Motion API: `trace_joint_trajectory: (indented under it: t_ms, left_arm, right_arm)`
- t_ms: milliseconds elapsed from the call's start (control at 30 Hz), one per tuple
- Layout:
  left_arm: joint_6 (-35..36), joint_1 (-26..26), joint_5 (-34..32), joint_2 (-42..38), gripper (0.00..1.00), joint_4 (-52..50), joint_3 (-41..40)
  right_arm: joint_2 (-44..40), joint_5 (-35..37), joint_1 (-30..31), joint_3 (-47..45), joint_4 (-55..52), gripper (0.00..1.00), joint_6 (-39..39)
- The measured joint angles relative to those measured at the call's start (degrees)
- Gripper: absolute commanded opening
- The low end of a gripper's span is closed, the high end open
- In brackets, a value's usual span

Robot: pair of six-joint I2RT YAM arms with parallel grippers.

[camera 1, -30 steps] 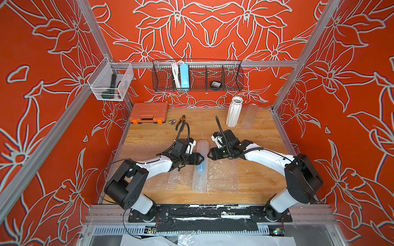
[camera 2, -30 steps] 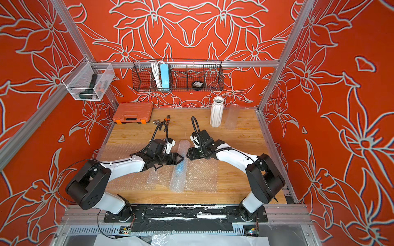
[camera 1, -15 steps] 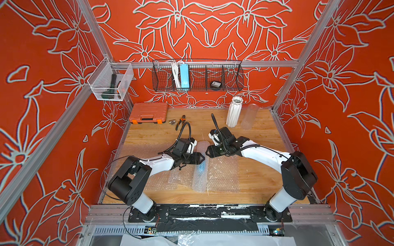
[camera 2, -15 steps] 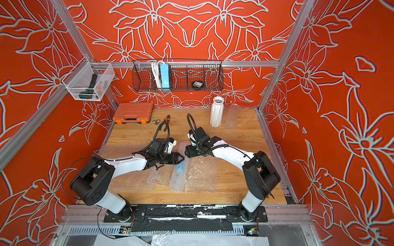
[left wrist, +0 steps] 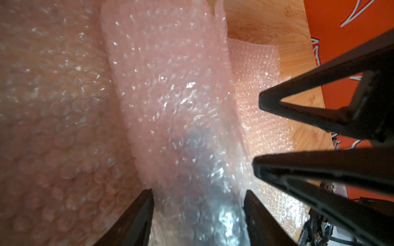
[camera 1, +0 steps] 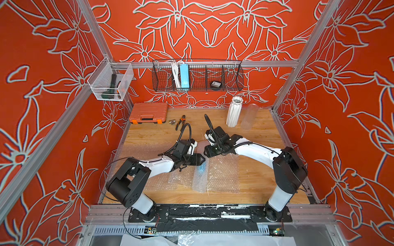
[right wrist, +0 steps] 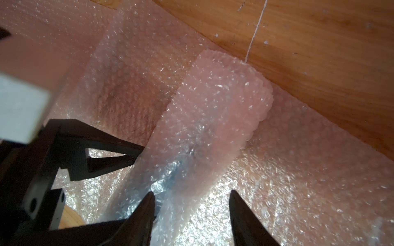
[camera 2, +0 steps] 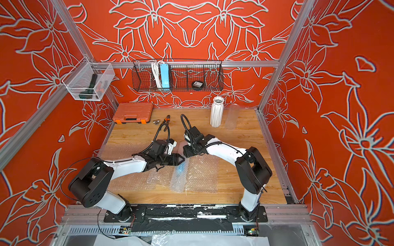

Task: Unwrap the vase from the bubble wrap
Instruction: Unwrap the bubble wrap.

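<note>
top view: rolled bubble wrap (camera 1: 199,176) on counter (camera 1: 255,181), lying between left hand (camera 1: 201,159) and right hand (camera 1: 207,153) | left wrist: left hand (left wrist: 197,191) half spread, pinching bubble wrap (left wrist: 170,95) across its width | right wrist: right hand (right wrist: 191,191) spread astride bubble wrap (right wrist: 213,106), one finger (right wrist: 147,208) touching, other clear

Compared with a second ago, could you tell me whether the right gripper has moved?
Yes. The right gripper has slid slightly toward the left gripper, sideways away from the white vase.

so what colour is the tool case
The tool case is orange with black details, clearest in a top view.
</note>
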Motion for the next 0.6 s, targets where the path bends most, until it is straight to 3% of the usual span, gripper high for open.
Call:
trace_joint_trajectory:
  t_ms: [600]
  left_arm:
    - [-2.14,-1.09,-2.08,0.0,0.59,1.68,-0.79]
  right_arm:
    - [3.78,5.44,1.77,3.45,-3.45,0.43,-1.62]
